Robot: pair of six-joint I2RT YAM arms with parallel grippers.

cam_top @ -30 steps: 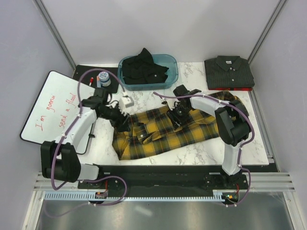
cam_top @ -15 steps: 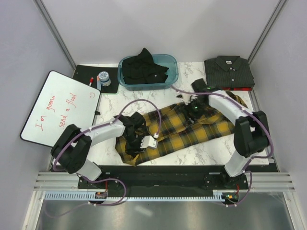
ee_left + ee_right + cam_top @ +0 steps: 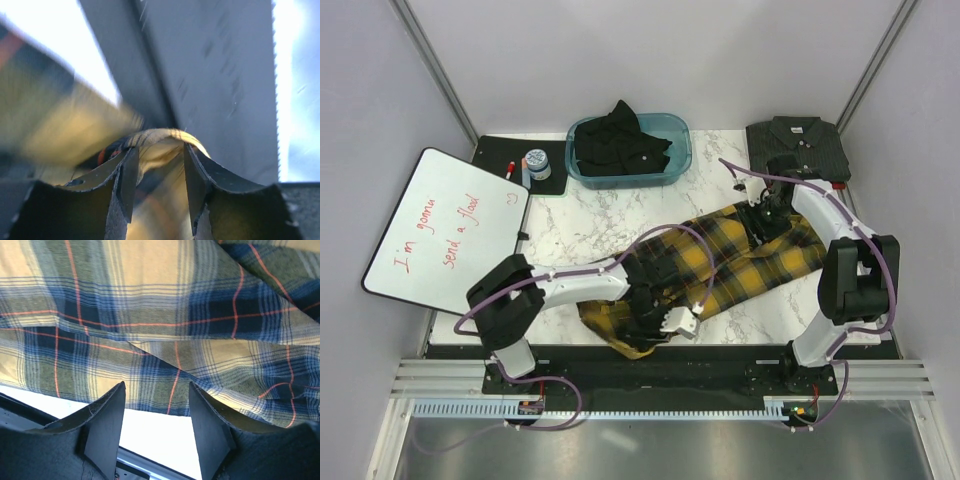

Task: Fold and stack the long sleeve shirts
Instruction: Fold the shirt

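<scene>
Cloth sits pinched in my left gripper (image 3: 159, 155): a fold of the yellow plaid shirt (image 3: 770, 255), held at its near left end with my jaws closed partway on it. That shirt lies bunched on the table (image 3: 590, 215), running from near left to far right. My right gripper (image 3: 156, 387) is at the shirt's far right edge, jaws apart, bare table showing between them and cloth at the tips. 1 charcoal shirt (image 3: 798, 150) lies folded in the far right corner. 1 black shirt (image 3: 620, 140) is heaped in the blue bin (image 3: 682, 152) at the far side
</scene>
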